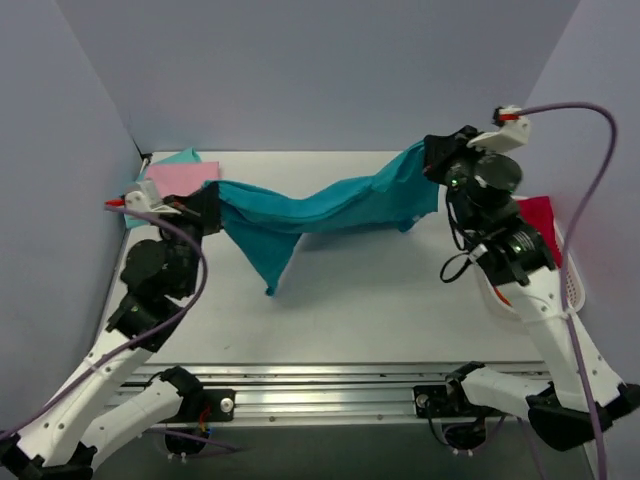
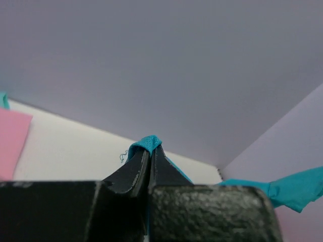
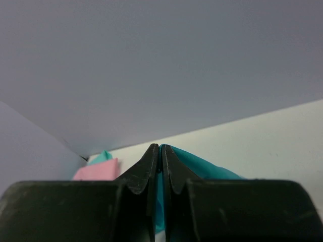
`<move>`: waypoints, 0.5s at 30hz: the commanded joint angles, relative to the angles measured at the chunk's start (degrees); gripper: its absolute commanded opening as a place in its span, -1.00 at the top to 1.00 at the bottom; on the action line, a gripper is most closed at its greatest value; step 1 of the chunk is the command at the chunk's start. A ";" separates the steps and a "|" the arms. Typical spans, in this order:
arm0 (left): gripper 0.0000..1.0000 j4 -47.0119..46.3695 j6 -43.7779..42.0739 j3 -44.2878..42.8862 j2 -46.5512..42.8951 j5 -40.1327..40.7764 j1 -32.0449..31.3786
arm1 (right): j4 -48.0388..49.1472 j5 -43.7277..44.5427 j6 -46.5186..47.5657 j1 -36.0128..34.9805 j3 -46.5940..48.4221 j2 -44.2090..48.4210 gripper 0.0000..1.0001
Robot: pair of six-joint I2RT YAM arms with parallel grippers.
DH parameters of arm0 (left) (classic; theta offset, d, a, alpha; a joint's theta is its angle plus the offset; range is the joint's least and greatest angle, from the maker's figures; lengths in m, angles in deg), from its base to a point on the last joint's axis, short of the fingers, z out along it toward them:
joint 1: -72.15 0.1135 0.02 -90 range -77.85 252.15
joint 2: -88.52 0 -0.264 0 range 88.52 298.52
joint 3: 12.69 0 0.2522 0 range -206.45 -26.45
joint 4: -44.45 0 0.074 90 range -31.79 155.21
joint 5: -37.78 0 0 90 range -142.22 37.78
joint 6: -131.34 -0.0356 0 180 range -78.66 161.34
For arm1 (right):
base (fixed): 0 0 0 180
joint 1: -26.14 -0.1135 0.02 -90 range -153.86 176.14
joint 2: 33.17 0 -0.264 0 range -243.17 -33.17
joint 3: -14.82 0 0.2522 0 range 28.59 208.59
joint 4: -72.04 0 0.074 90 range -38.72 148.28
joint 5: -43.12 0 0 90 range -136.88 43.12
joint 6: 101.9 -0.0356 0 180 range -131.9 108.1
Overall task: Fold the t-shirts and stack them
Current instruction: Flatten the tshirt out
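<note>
A large teal t-shirt [image 1: 330,208] hangs stretched in the air between both grippers, sagging in the middle, with one corner drooping toward the table. My left gripper [image 1: 208,203] is shut on its left end; teal cloth [image 2: 146,143] pokes out above the closed fingertips. My right gripper [image 1: 436,155] is shut on its right end, with teal cloth [image 3: 202,166] beside the closed fingers. A folded pink t-shirt [image 1: 183,179] lies at the far left corner on a light mint-teal one [image 1: 181,157]. It also shows in the right wrist view [image 3: 98,171].
A crimson t-shirt [image 1: 540,215] lies at the right edge behind the right arm, in a white basket [image 1: 572,285]. Grey walls enclose the white table [image 1: 380,300] on three sides.
</note>
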 commanded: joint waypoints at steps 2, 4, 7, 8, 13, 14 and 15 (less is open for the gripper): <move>0.95 8.79 -9.43 -6.10 -9.46 -8.80 -0.40 | 5.31 -7.80 5.51 -0.46 -1.35 12.71 1.00; 0.95 11.17 -10.58 -8.47 -11.76 -15.04 -0.31 | 5.40 -13.00 6.13 -0.55 -1.27 18.15 1.00; 0.95 13.88 -10.41 -12.68 -15.46 -19.18 -0.31 | 4.62 -16.52 6.66 -0.46 -0.22 23.78 1.00; 0.95 15.72 -10.15 -13.92 -16.95 -20.06 -0.40 | 3.92 -17.13 6.75 -0.37 0.83 24.85 1.00; 0.95 19.34 -9.44 -19.38 -20.73 -23.23 -0.22 | 3.12 -21.18 5.70 0.24 3.30 29.95 1.00; 0.95 19.52 -8.66 -19.73 -22.04 -23.15 -0.22 | 3.38 -21.62 5.35 0.42 3.65 30.39 1.00; 0.95 19.43 -8.21 -19.65 -22.67 -23.06 -0.22 | 3.47 -22.14 4.65 0.85 4.27 30.57 1.00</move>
